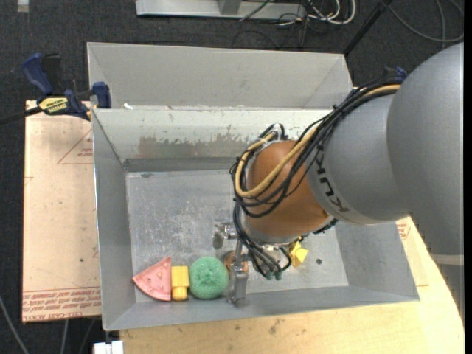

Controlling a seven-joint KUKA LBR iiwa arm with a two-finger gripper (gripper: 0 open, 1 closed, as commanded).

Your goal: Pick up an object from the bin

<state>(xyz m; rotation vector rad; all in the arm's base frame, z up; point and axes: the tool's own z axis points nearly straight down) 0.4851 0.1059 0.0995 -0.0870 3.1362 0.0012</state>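
My gripper (236, 275) is low at the bin's front wall, just right of a green round bumpy ball (207, 279), and seems to touch its right side. Against the ball's left side lies a small yellow block (179, 282). Left of the block, a pink wedge (151, 280) like a melon slice lies flat on the floor. A small yellow piece (299, 254) shows from under the arm, to the right of the gripper. An orange-brown object is visible between the gripper's fingers.
The arm with its orange cover and looped cables reaches in from the right and hides the bin's right middle. The three things lie in a row along the front wall. The bare floor stretches to the left and the back.
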